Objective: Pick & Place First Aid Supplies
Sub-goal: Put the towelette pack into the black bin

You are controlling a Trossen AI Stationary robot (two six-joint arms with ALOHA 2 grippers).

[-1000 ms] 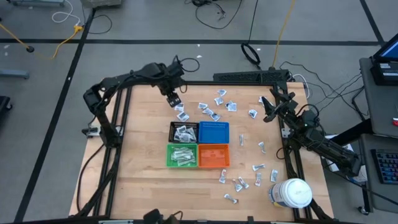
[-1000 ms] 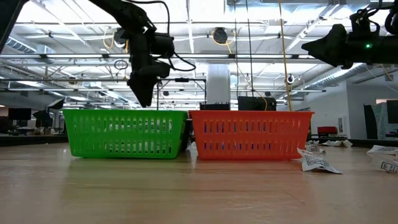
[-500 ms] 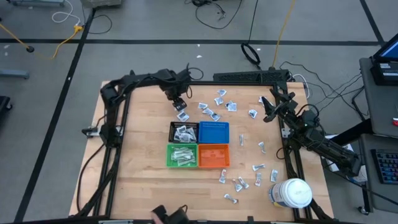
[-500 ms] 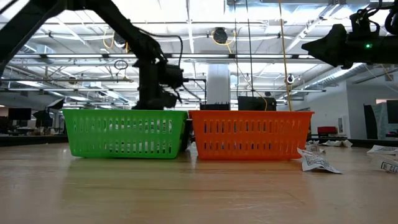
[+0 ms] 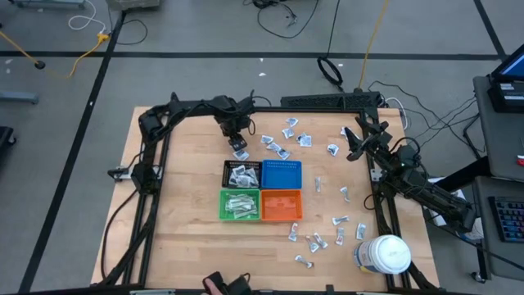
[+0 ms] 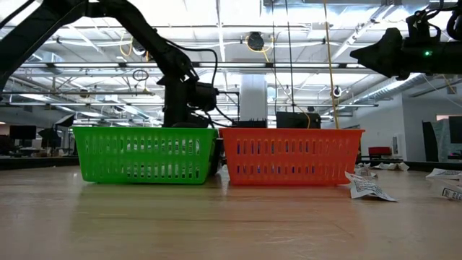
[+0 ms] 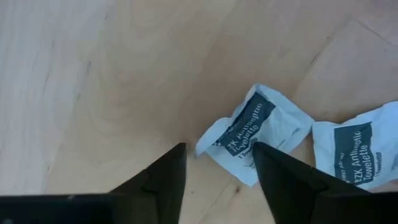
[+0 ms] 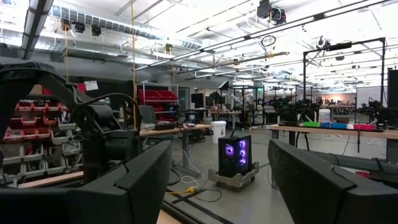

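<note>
Second towelette packet [image 7: 367, 152] cut off, seemingly.

Small white wrapped packets [image 5: 282, 139] lie flat and crumpled, scattered along the table's [image 5: 180, 205] far edge and right side, with another cluster near its front right corner.

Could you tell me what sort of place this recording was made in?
Most likely a robotics lab in a large industrial hall. Behind the wooden table run rows of workbenches under exposed ceiling trusses, with red parts bins on shelving and cables trailing over the floor.
</note>
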